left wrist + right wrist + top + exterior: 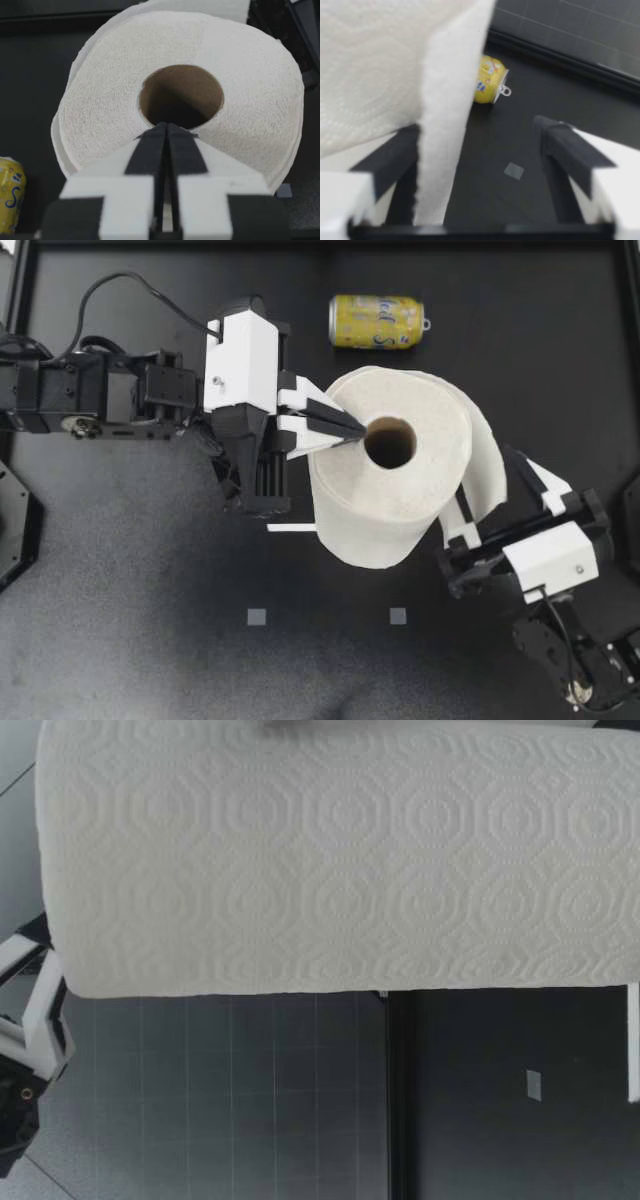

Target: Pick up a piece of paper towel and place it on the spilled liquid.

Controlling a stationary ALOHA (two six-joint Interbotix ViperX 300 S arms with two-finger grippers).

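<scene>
The paper towel roll (400,510) stands upright near the middle of the table (150,570), and its loose sheet (490,445) hangs off the side facing my right arm. My left end effector (352,428) is closed with nothing between its fingers (150,150). The tips lie on top of the roll at the rim of the cardboard core (390,441), which looks like a hold-down. My right end effector (488,483) is open around the loose sheet. In the right wrist view the sheet (447,100) hangs between the fingers, close against one finger (395,160) and well apart from the other (565,150). The step in hand appears to be gripping that sheet and tearing it free. To do it well, the right end effector should slide further onto the sheet before closing, so the pads bite into paper rather than the bare edge. It should close fully, since a thin soft sheet slips easily. The left tips should bear straight down near the core, because the light roll will likely tip or unwind instead of tearing if it is free to turn. A short sharp pull away from the roll and across the sheet should tear cleaner than a slow drag. A yellow can (377,321) lies on its side at the far edge of the table, well apart from the roll. I can make out no liquid on the dark surface, so the spill must be found, probably by the can's mouth, before the sheet is carried over.
</scene>
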